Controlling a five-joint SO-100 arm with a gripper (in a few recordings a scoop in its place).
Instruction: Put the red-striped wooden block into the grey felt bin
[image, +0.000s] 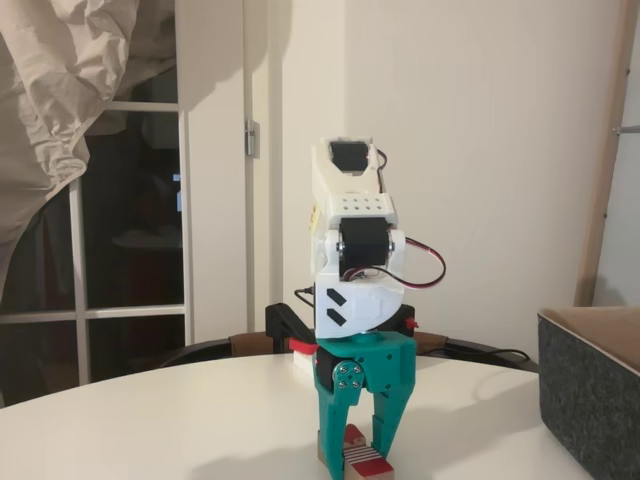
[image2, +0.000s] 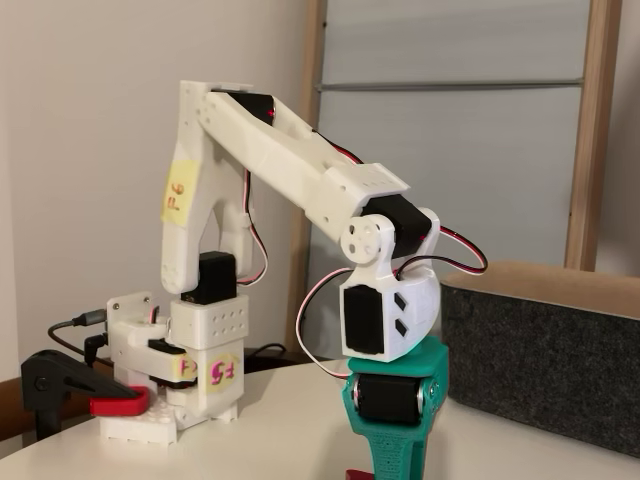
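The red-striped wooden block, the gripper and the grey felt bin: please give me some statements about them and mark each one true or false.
1. The red-striped wooden block stands on the white table. True.
2. The green gripper points down, one finger on each side of the block. True.
3. The block already lies inside the grey felt bin. False: it is on the table, outside the bin.
4. In a fixed view, the bin stands at the left edge. False: it is at the right edge.
5. The arm above the gripper is white. True.
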